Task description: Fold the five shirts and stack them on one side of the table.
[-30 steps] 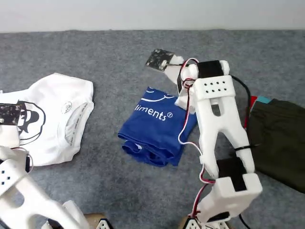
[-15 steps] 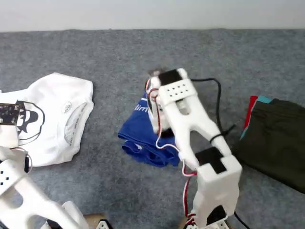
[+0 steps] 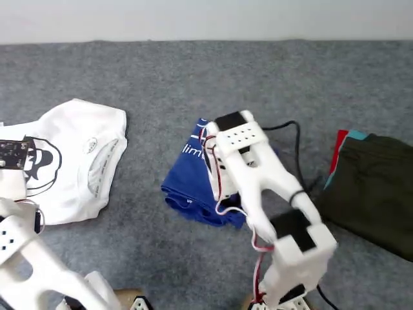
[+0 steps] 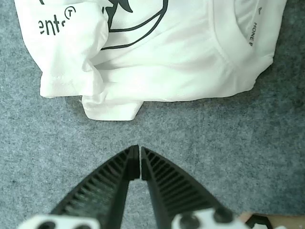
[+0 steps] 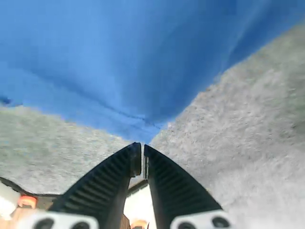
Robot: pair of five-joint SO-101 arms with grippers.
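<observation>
So on the desk point(image 3: 161, 77): spread-out shirt point(image 3: 77, 161) on the left, folded shirt point(image 3: 187, 184) in the middle, pile of clothes point(image 3: 371, 187) at the right edge, all well apart. Right arm point(image 3: 258, 181) hangs over the folded shirt's right half. Left gripper point(image 4: 140, 164) sits over bare desk just short of the spread-out shirt.

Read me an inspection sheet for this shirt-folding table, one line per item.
Surface: grey felt table.
Job's things: white shirt at left; blue shirt folded at centre; dark green shirt at right, red and teal edges beneath.
Clutter: nothing seen.
Grippers: left gripper shut, over felt beside the white shirt; right gripper shut, at the blue shirt's edge.
Cables: red and white wires along the right arm; black cable beside it.
Surroundings: pale wall beyond the table.
</observation>
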